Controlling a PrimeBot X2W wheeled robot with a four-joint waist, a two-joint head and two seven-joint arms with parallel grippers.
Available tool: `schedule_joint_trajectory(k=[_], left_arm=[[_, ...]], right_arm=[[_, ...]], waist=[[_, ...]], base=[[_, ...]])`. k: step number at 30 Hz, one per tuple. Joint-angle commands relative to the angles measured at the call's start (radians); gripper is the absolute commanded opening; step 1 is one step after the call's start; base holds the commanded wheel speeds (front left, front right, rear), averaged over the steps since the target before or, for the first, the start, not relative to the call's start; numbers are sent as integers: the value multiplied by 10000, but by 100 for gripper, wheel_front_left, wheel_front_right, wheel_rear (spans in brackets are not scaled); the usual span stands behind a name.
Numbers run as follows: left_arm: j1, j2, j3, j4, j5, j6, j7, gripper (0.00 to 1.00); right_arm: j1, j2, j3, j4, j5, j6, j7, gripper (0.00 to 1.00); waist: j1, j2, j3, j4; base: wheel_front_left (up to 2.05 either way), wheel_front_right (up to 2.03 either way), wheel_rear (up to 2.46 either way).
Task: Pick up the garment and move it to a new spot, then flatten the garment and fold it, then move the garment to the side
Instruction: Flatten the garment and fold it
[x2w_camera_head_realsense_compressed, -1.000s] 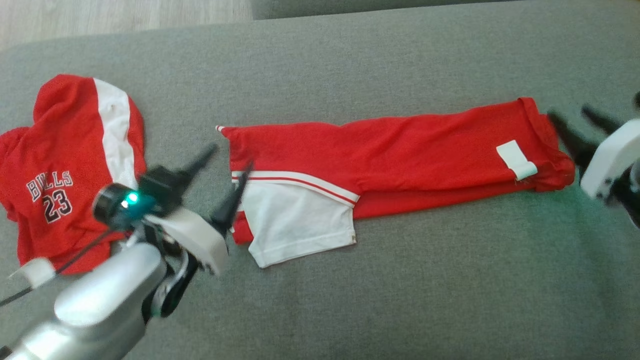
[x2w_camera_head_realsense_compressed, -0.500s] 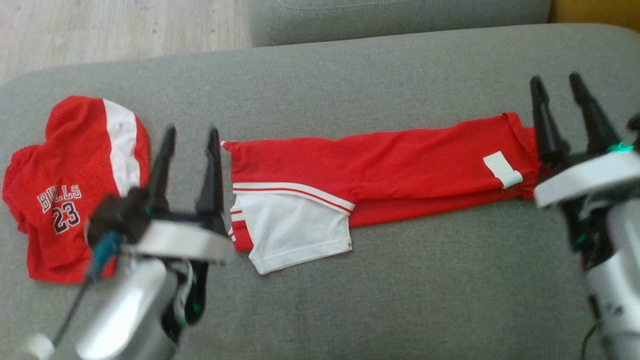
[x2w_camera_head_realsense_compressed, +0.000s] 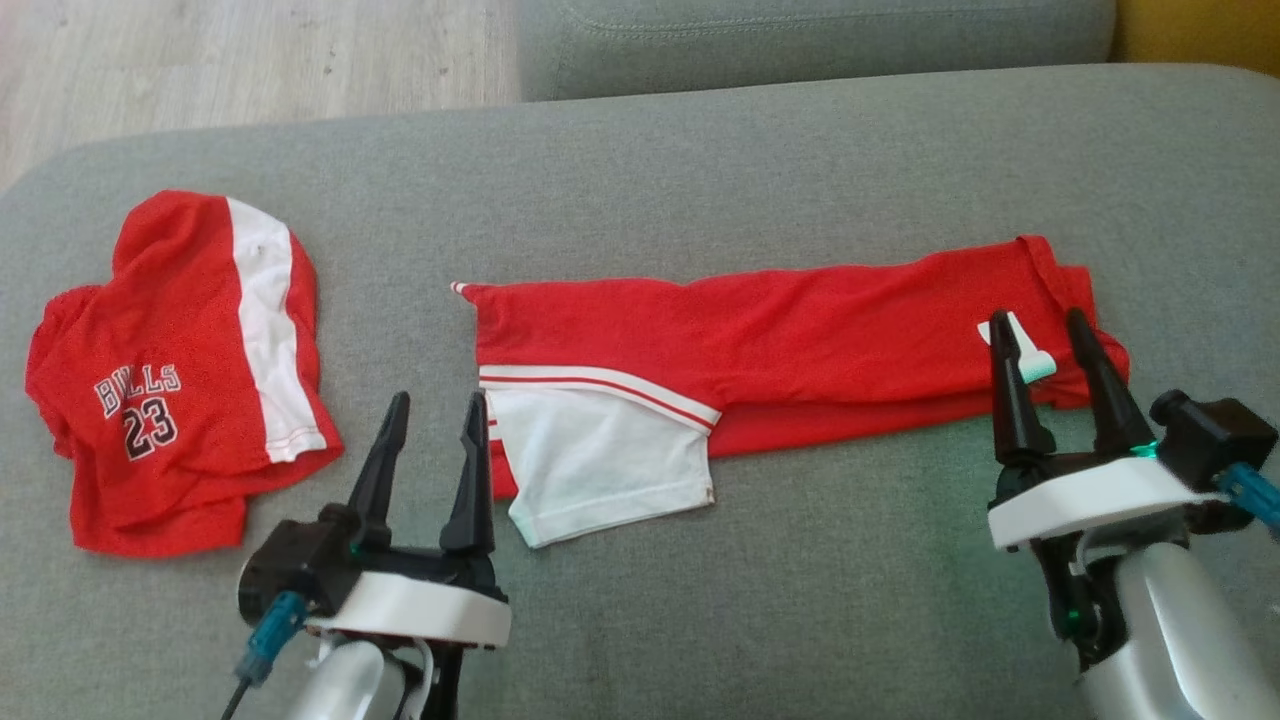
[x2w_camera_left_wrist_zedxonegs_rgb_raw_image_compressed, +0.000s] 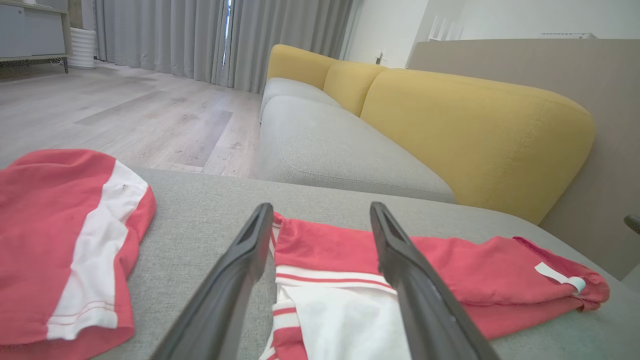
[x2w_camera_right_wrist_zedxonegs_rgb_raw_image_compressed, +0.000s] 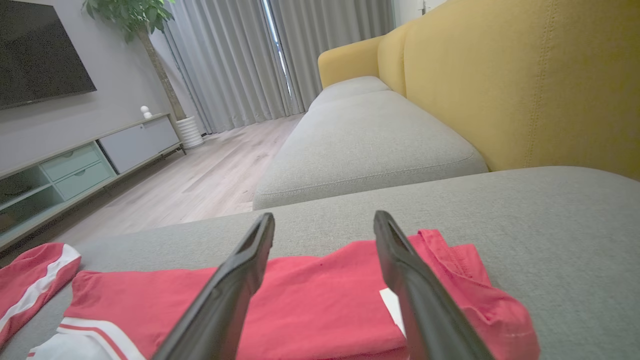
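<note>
A: Okay, garment (x2w_camera_head_realsense_compressed: 800, 340) first, where?
B: Long and red, folded into a strip, flat on the grey cushion (x2w_camera_head_realsense_compressed: 700, 170), running left to right across the middle. White panel (x2w_camera_head_realsense_compressed: 600, 450) at its near left corner, white tag (x2w_camera_head_realsense_compressed: 1030, 350) by its right end.
A: Next, left gripper (x2w_camera_head_realsense_compressed: 439, 398)?
B: Near left, fingers wide apart, holding nothing. Just beside the garment's left end, one fingertip close to the white panel; touching or not, cannot tell.
A: And right gripper (x2w_camera_head_realsense_compressed: 1036, 317)?
B: Near right, also spread wide, empty. Fingertips over the garment's right end, one over the white tag, the other just right of it in the head view.
A: Anything else?
B: Second red jersey (x2w_camera_head_realsense_compressed: 170, 370), "BULLS 23" print, white stripe, crumpled at the cushion's left end, well apart from the strip. Wooden floor (x2w_camera_head_realsense_compressed: 250, 60) beyond the far edge, yellow backrest (x2w_camera_left_wrist_zedxonegs_rgb_raw_image_compressed: 475, 125) in both wrist views.
</note>
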Motion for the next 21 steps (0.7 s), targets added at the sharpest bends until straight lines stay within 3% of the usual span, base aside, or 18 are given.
schedule_joint_trajectory(k=[1,6,15,21], left_arm=[[-391,-9,516,-232,134,-82,-79,100],[-572,-275,928,-162,552,-483,-79,100],[-881,-740,1162,164,1036,-1076,-79,100],[-1067,-961,1273,319,1252,-1368,-79,100]], right_arm=[[-288,-29,90,-378,-107,67,24,100],[-715,-10,-638,-200,-519,67,499,100],[-1900,558,-3402,1402,-2197,67,2242,100],[-2407,626,-4374,2488,-2658,67,2701,100]], waist=[[1,-1,43,19],[1,-1,310,62],[1,-1,1030,286],[1,-1,1373,448]], base=[[0,0,0],[0,0,0],[0,0,0],[0,0,0]])
